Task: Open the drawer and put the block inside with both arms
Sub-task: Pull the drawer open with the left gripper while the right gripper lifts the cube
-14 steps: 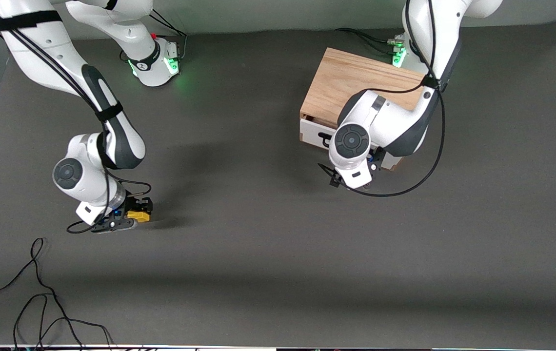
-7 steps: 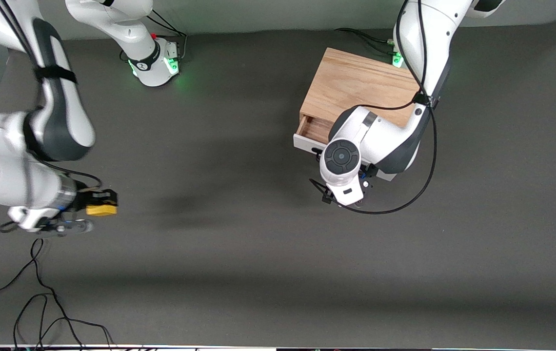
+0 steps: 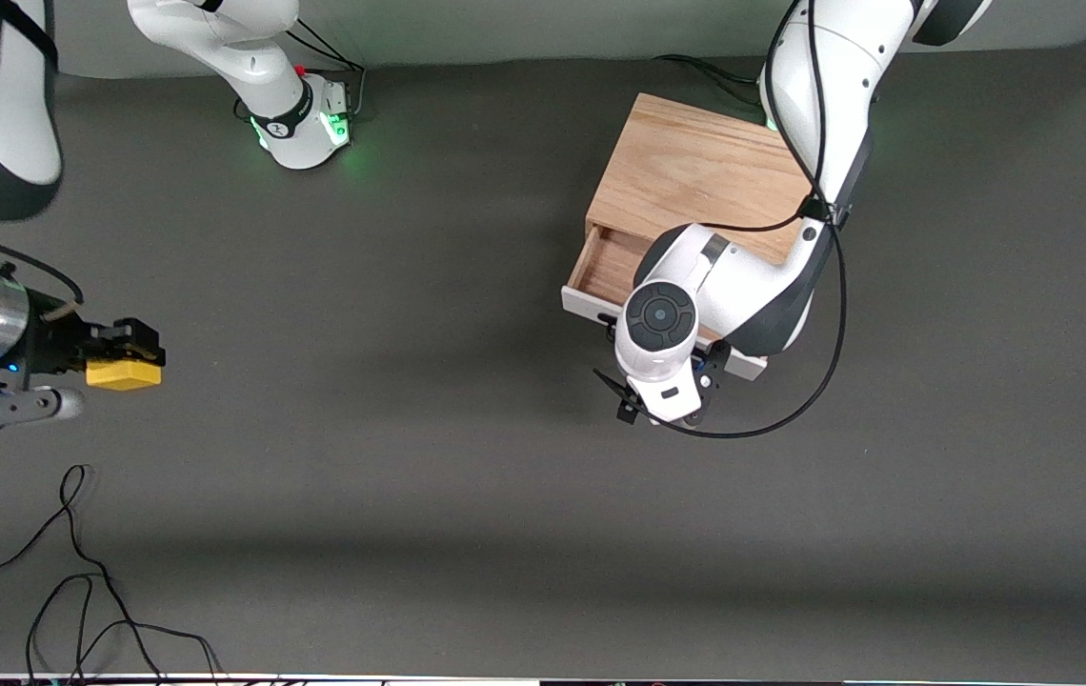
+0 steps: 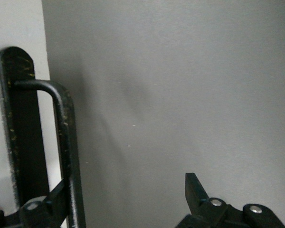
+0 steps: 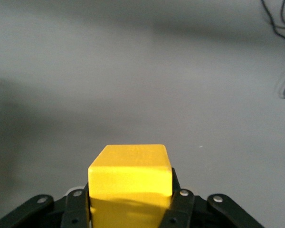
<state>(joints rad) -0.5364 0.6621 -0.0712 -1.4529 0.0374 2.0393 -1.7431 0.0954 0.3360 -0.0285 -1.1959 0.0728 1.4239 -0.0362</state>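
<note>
Drawer (image 3: pixel 600 272) partly out of the cabinet (image 3: pixel 695 176); yellow block (image 3: pixel 123 373) held in the air over the right arm's end of the table (image 3: pixel 429 457).

The block sits clamped between the right gripper (image 3: pixel 119 357) fingers, its top face and one side plain in the right wrist view (image 5: pixel 130 183), with bare grey surface under it. Well apart, toward the left arm's end, the drawer shows a strip of wooden floor between the cabinet and its white front panel (image 3: pixel 586 305). The left gripper (image 4: pixel 118 199) hangs at that panel with its fingers spread wide, one finger (image 4: pixel 38 211) against the black wire handle (image 4: pixel 61 142) (in the front view the wrist hides this). Loose black cables (image 3: pixel 76 572) lie nearest the camera.
</note>
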